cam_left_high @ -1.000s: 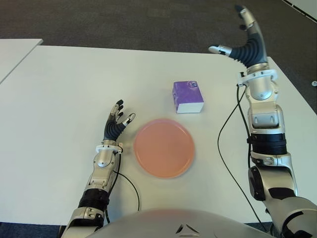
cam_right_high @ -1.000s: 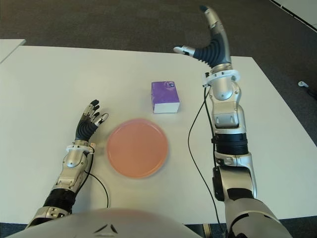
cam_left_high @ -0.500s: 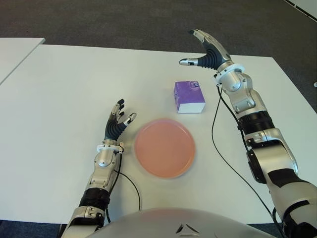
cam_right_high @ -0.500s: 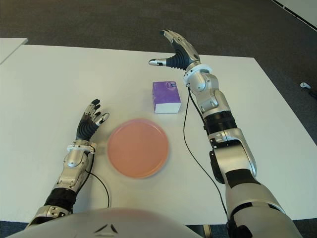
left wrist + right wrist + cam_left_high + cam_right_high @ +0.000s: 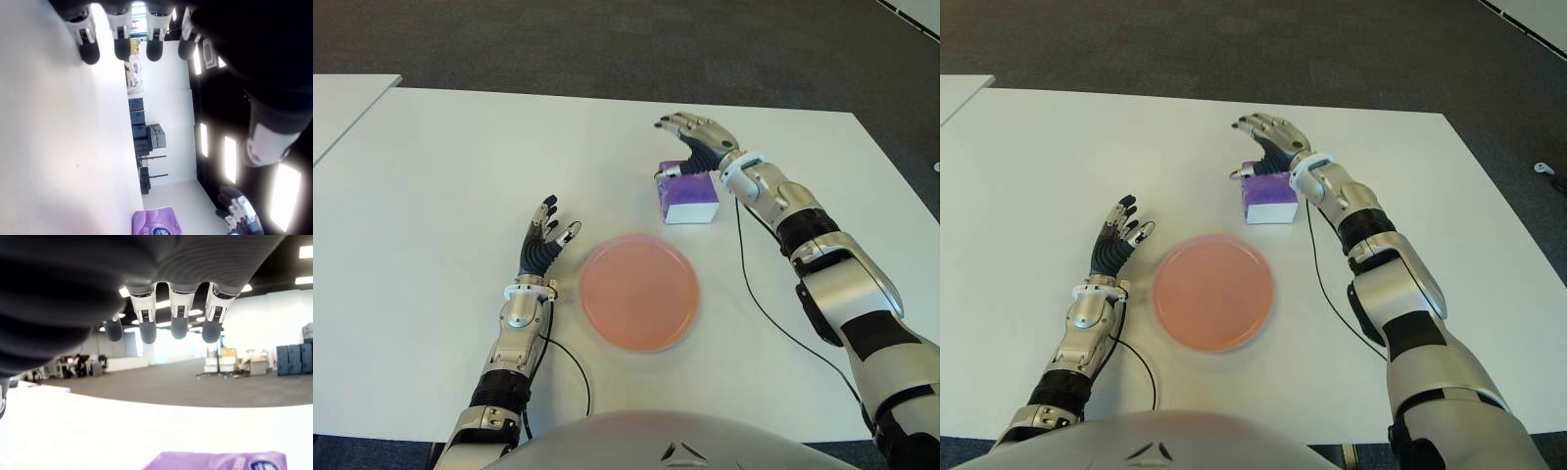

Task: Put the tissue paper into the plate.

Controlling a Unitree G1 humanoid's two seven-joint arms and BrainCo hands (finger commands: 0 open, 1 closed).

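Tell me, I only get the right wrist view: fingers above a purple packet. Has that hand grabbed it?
Observer: No. The eye views show the right hand spread over the tissue pack, not closed on it.
Operator: Where is the plate?
Observer: The pink plate lies nearer the robot than the pack, apart from it, with nothing in it.
Operator: And the other hand?
Observer: The left hand shows left of the plate, open and holding nothing.

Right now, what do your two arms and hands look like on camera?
Both arms are silver-grey metal segments with black joint bands. The left hand and right hand have dark ribbed rubber palms, pale silver-white fingers with dark fingertip caps, and white wrist rings. A thin black cable runs along each forearm.
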